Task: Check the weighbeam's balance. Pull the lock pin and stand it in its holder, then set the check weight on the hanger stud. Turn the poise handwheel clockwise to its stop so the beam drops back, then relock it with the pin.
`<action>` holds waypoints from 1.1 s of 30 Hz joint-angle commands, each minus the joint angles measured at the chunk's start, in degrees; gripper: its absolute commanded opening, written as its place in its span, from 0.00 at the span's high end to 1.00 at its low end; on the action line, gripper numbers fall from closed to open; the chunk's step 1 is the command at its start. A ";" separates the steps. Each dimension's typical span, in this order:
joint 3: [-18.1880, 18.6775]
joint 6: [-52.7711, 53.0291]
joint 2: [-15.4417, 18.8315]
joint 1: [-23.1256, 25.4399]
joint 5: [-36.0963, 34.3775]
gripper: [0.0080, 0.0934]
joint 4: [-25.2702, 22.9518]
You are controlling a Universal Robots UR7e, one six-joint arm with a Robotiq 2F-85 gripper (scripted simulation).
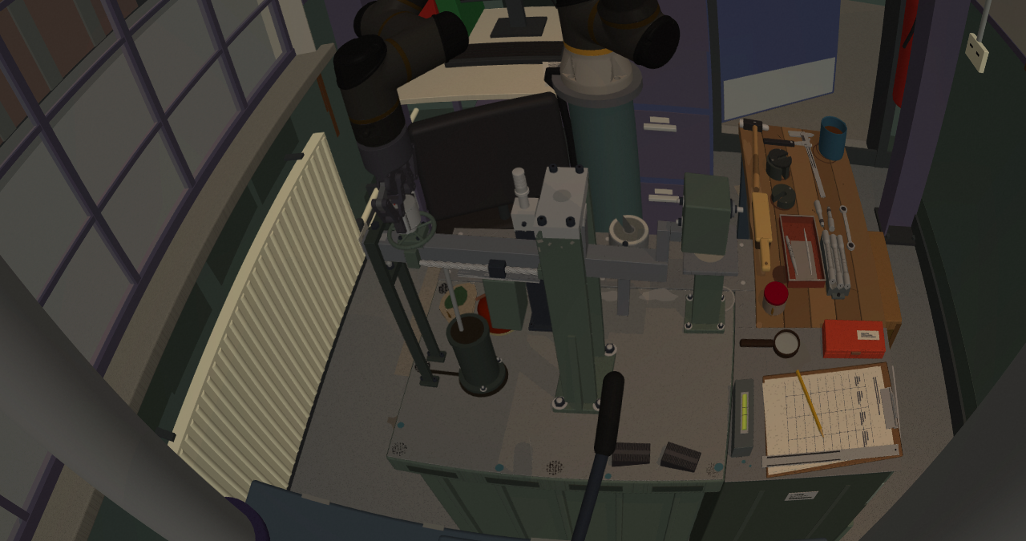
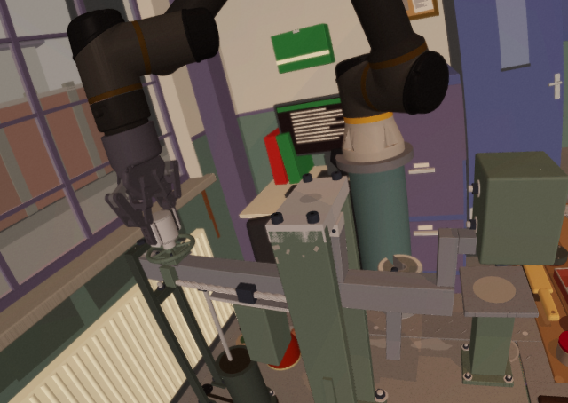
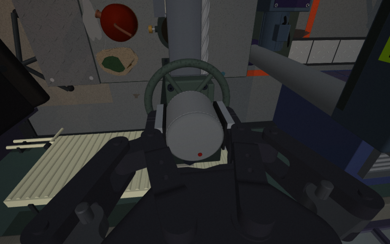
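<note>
The poise handwheel is a green spoked ring at the left end of the grey weighbeam, with a pale grey knob on its hub. My gripper is closed on that knob from above the beam's left end. A red dot marks the knob's face. The lock pin stands upright in its pale holder beside the green column. The check weight, a pale slotted disc, sits on the hanger stud right of the column. The black poise rides the threaded screw under the beam.
The cream radiator runs along the left under the window. A dark pot stands below the beam's left end. A green box is held above a pedestal at the right end. A wooden tool tray and a clipboard lie further right.
</note>
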 commanded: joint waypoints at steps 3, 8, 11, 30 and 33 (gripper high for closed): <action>-0.02 0.08 -0.02 0.00 0.01 1.00 -0.04; -0.02 0.43 -0.02 0.00 0.01 1.00 -0.04; -0.02 0.84 -0.02 0.00 0.01 1.00 -0.04; -0.02 8.50 -0.02 0.00 0.01 1.00 -0.04; -0.02 10.66 -0.02 0.00 0.01 1.00 -0.04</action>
